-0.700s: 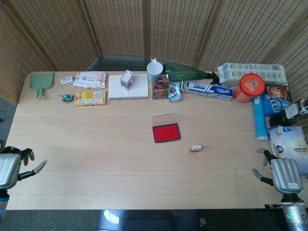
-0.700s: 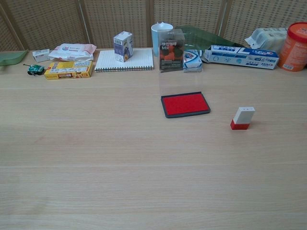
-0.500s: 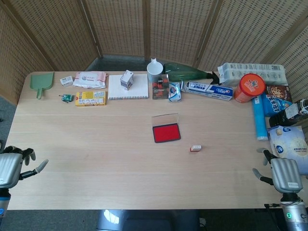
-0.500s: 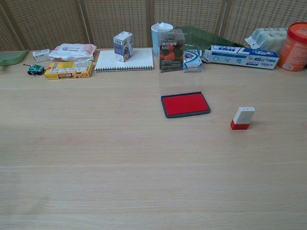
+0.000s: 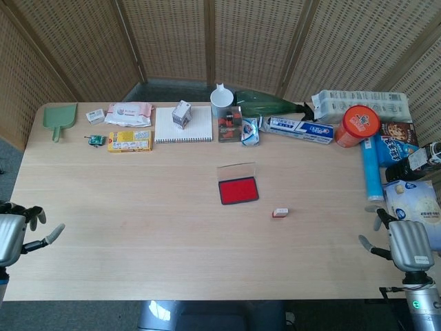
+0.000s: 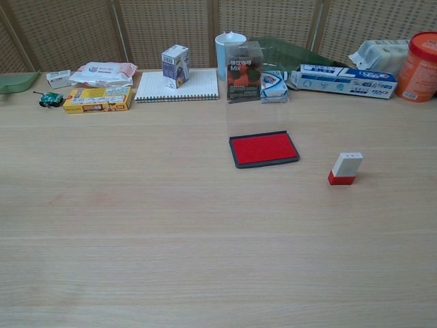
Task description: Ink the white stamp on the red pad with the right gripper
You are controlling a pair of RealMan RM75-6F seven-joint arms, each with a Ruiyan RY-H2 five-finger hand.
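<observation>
The white stamp [image 5: 280, 212] with a red base [image 6: 345, 168] stands upright on the table, right of and nearer than the red ink pad [image 5: 238, 190] [image 6: 263, 149], whose clear lid stands open behind it. My right hand [image 5: 406, 246] hangs at the table's near right edge, far from the stamp, fingers apart and holding nothing. At the near left edge my left hand [image 5: 15, 236] is likewise empty with fingers spread. Neither hand shows in the chest view.
Along the far edge lie a green scoop [image 5: 58, 119], wipes [image 5: 129, 112], a yellow box [image 5: 129, 141], a notebook [image 5: 183, 125] with a small carton [image 5: 181, 114], a white cup [image 5: 222, 101], and a toothpaste box [image 5: 298, 129]. An orange can [image 5: 356, 125], snacks and tissues [image 5: 415, 207] crowd the right side.
Both hands have risen slightly. The stamp and pad have not moved.
</observation>
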